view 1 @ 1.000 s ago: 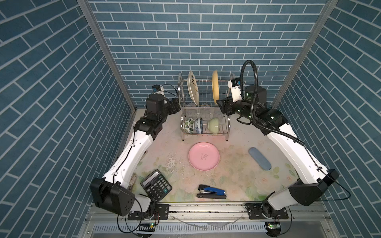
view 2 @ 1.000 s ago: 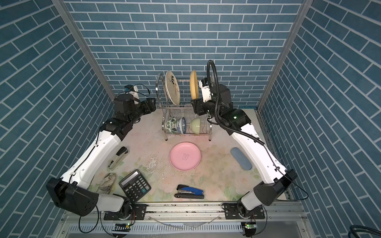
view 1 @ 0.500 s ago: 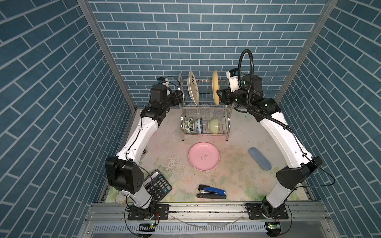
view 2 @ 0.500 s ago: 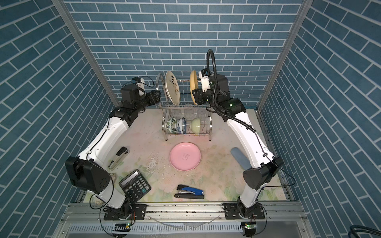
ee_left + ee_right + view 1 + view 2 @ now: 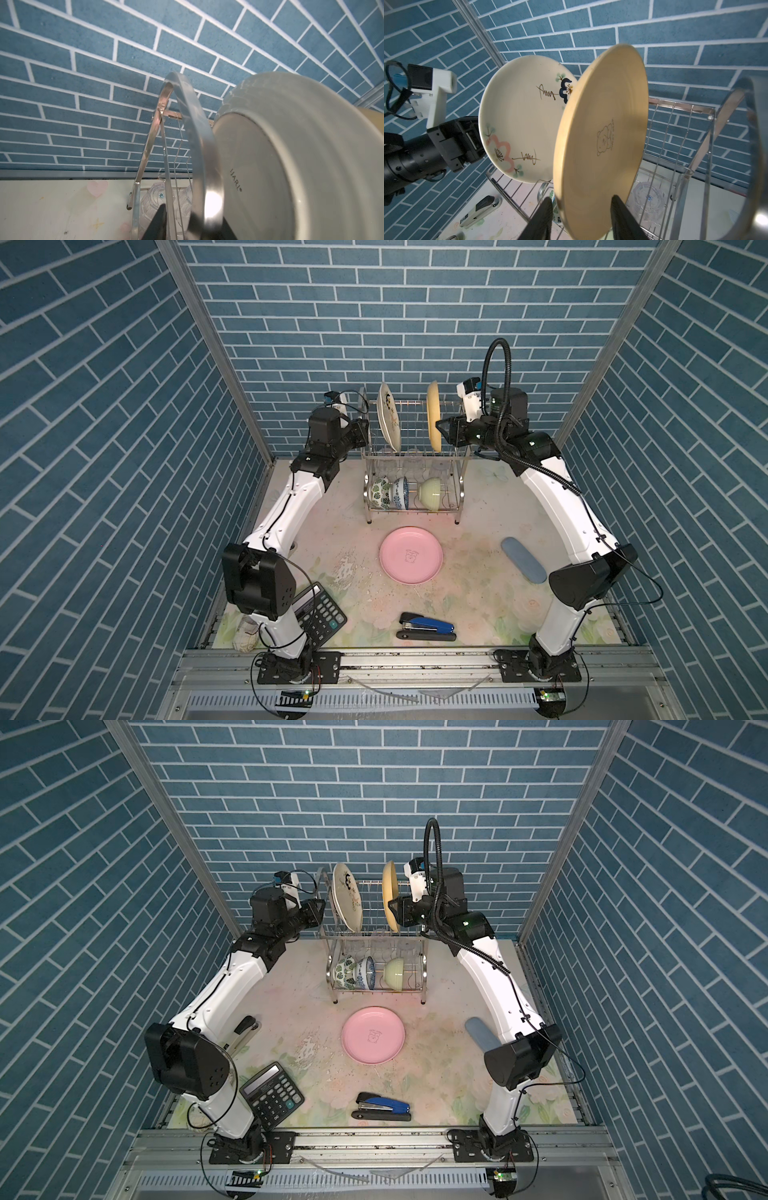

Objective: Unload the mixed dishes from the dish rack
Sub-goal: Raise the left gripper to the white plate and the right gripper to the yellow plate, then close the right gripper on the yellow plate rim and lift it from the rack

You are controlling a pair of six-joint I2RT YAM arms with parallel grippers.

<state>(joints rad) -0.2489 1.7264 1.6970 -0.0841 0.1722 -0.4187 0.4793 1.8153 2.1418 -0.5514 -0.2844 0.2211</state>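
The right hand (image 5: 581, 198) has a finger on each side of the lower rim of the yellow plate (image 5: 600, 135); the jaws stand partway in, and I cannot tell whether they already pinch it; the plate stands on edge in the upper tier of the dish rack (image 5: 758, 155), upper centre of both top views. The left hand (image 5: 194, 216) sits at the rack's other end; the arched side frame (image 5: 203, 149) passes between its fingers, the back of the cream floral plate (image 5: 291, 166) lies just beside one of them, and I cannot tell whether anything is gripped.

Outward from there: clear tumblers (image 5: 648, 197) on the lower tier, behind the bowls; the green-leaf bowl (image 5: 379, 492), blue-patterned bowl (image 5: 400, 494) and pale green bowl (image 5: 430, 494) on the lower tier; the pink plate (image 5: 410, 555) flat on the table (image 5: 478, 593), mid-frame, just in front of the rack.

As I read it, the step in hand is taking hold of the yellow plate with the right hand while the left takes the side frame to steady the rack; one dish is out, most remain. Next calls for a firm pinch on the yellow plate's rim, then a lift straight up out of the slot before swinging tableward; the left hand should close on the arch first, to hold the rack steady.
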